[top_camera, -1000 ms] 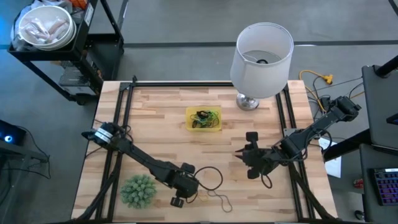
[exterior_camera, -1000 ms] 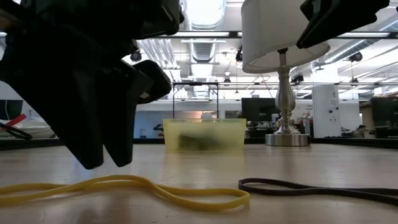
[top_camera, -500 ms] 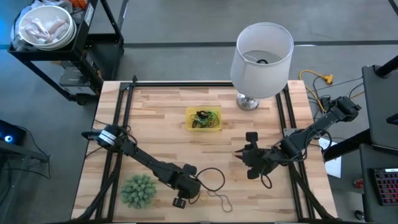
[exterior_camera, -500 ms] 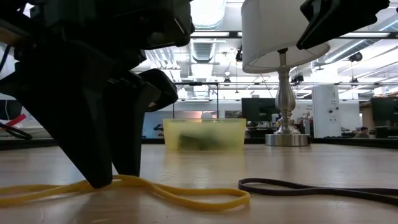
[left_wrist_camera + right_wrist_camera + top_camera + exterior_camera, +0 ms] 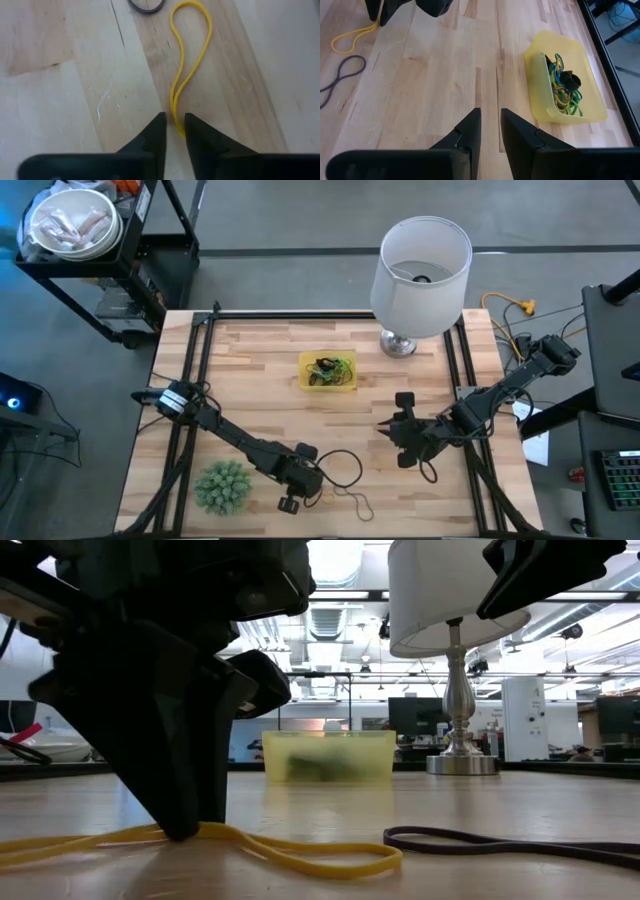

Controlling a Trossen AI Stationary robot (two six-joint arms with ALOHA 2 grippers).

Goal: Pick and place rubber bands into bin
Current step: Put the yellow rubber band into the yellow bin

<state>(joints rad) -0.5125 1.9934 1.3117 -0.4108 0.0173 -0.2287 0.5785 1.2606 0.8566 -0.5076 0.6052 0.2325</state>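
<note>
Your left gripper (image 5: 174, 131) is down at the near edge of the table (image 5: 250, 370), fingertips touching the wood and pinched narrow on the middle of the yellow rubber band (image 5: 189, 55). That is a low grip on a flat loop, likely because a thin band only lifts if the tips scrape under it. The rest of the loop lies slack on the boards, on both sides of the fingers. A large black rubber band (image 5: 500, 843) lies just beside it, untouched, so you probably take it next. The yellow bin (image 5: 328, 372) sits well apart toward the far middle of the table, by the lamp (image 5: 420, 270), with green, yellow and dark bands already inside; expect a long carry. Your right gripper (image 5: 486, 131) waits over bare wood at the right side, fingers a narrow gap apart, holding nothing. The spiky green plant (image 5: 222, 486) sits near the left arm. No brands, labels or readable writing show anywhere.
</note>
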